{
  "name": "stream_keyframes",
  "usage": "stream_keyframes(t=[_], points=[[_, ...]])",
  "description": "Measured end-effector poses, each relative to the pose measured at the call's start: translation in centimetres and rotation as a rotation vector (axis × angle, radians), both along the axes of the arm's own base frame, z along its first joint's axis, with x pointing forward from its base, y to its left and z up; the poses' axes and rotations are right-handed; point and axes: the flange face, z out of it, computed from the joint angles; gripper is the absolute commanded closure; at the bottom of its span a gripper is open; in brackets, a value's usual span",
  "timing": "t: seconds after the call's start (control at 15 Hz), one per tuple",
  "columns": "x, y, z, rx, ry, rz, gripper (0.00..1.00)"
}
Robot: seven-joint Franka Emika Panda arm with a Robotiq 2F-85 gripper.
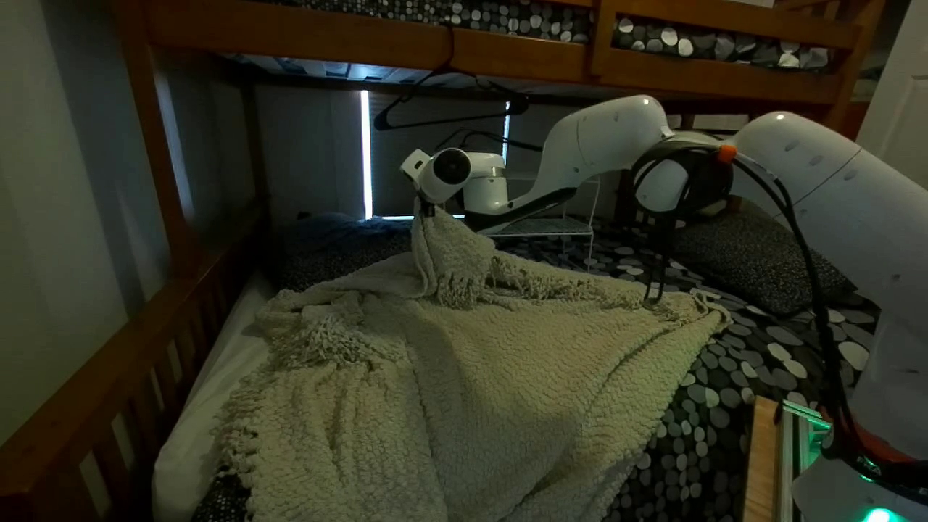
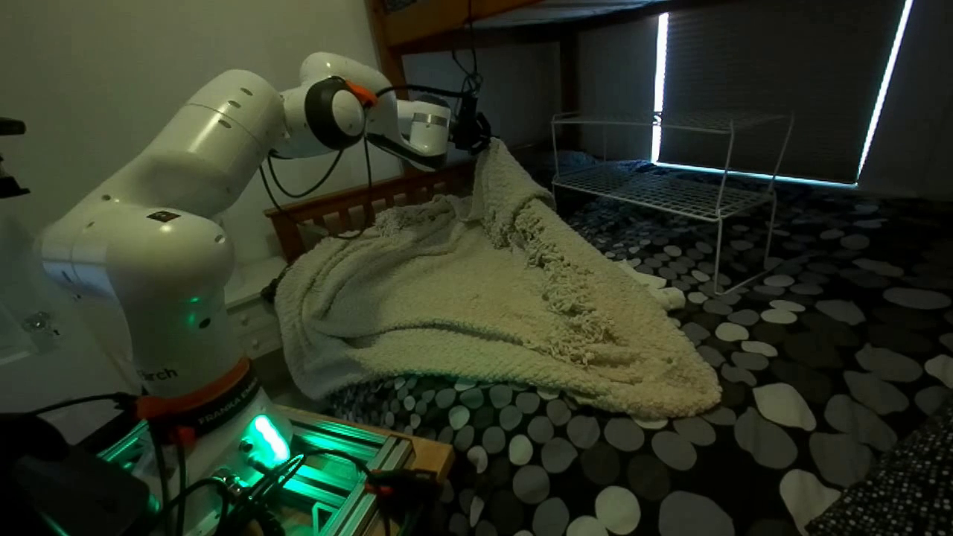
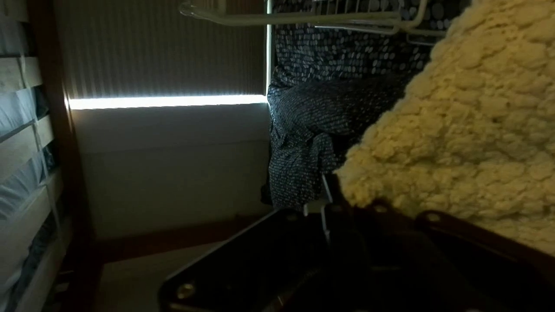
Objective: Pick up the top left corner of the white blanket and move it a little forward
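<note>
Nearest in an exterior view, the white blanket (image 1: 500,384) spreads over dark, pebble-patterned bedding (image 1: 707,435): cream, rumpled, knobbly-knit, its fringe (image 1: 333,341) bunched at left, then the top left corner (image 1: 457,250) standing up in a peak, then long folds sloping down at right; at that peak's tip the gripper (image 2: 484,140), closed to a pinch, holds the cloth above the bedding

Dim throughout; we see white light leaking past edges of window blind (image 2: 774,89). In both exterior views, green lamp (image 2: 269,438) on robot base (image 1: 826,489) glares. In wrist view, we find gripper (image 3: 333,195) near-black, cream knitted throw (image 3: 477,138) tinted yellow.
</note>
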Motion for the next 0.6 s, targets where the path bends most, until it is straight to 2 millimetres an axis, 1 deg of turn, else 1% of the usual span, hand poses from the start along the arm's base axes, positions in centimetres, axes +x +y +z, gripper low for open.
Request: stream_keyframes(t=[0.2, 0.4, 0.6], points=[[1.1, -0.5, -0.9, 0.076, -0.050, 0.008, 0.99], [1.8, -0.5, -0.7, 0.155, -0.115, 0.005, 0.99], [2.2, -0.1, -0.6, 0.278, -0.159, -0.015, 0.99]])
